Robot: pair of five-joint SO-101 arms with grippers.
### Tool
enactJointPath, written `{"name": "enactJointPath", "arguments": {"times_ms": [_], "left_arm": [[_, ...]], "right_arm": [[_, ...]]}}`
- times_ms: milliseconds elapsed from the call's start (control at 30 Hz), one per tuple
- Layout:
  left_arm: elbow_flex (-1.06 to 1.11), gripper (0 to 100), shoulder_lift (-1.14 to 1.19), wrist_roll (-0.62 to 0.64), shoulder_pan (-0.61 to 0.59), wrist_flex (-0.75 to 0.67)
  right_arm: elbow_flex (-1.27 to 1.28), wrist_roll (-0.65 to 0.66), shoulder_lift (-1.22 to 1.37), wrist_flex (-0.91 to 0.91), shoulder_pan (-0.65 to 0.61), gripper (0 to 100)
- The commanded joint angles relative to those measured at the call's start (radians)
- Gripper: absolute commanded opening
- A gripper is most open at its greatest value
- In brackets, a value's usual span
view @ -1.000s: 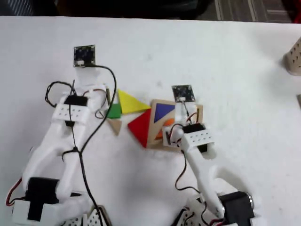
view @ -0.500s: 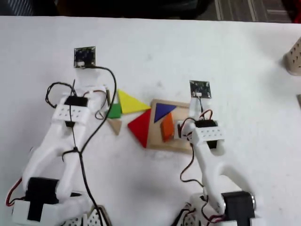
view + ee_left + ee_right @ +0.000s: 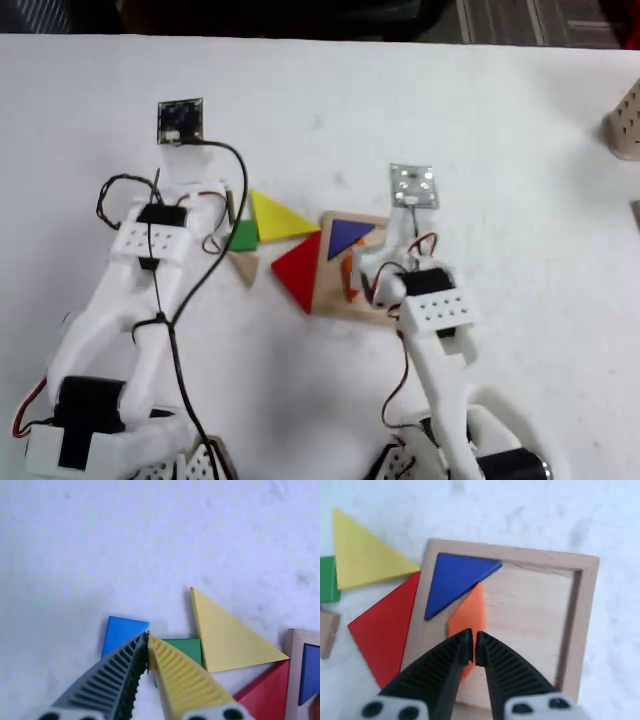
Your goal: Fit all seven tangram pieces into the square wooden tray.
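The square wooden tray [image 3: 582, 610] [image 3: 330, 299] holds a blue triangle [image 3: 455, 580] [image 3: 348, 235] in one corner, with an orange parallelogram [image 3: 470, 617] [image 3: 348, 277] lying flat against it. My right gripper [image 3: 472, 640] [image 3: 360, 275] is shut, its tips just over the orange piece. A red triangle [image 3: 385, 630] [image 3: 298, 270] leans on the tray's outer edge. Beyond it lie a yellow triangle [image 3: 225, 635] [image 3: 275, 218], a green square [image 3: 182, 647] [image 3: 243, 236], a tan triangle [image 3: 243, 266] and a small blue piece [image 3: 122, 632]. My left gripper [image 3: 147, 639] [image 3: 231, 212] is shut, tips between the blue piece and the green square.
White table [image 3: 480, 120] all around. A black cable [image 3: 215, 255] loops from the left arm past the green square. A perforated wooden object [image 3: 625, 125] stands at the far right edge. The tray's half away from the blue triangle is bare wood [image 3: 535, 615].
The right arm swung right, leaving the orange piece flat in the tray, then came back over it with the gripper shut. The left arm has not moved.
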Motion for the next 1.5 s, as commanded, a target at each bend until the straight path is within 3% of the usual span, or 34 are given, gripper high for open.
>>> {"name": "enactJointPath", "arguments": {"times_ms": [0,500,767,1000,1267,1467], "left_arm": [[-0.009,2,-0.002,0.006,-0.008,-0.028],[-0.006,2,-0.002,0.006,-0.008,-0.028],[-0.009,2,-0.002,0.006,-0.008,-0.028],[-0.009,2,-0.002,0.006,-0.008,-0.028],[-0.009,2,-0.002,0.006,-0.008,-0.028],[-0.009,2,-0.002,0.006,-0.012,-0.028]], "right_arm": [[-0.008,-0.005,0.042,-0.082,0.048,1.6],[-0.068,-0.005,0.266,-0.091,-0.044,1.7],[-0.06,-0.005,0.246,-0.082,-0.104,1.7],[-0.06,-0.005,0.191,-0.025,-0.094,1.7],[-0.063,-0.005,0.16,-0.105,0.056,1.7],[-0.066,-0.005,0.283,-0.157,-0.013,1.7]]}}
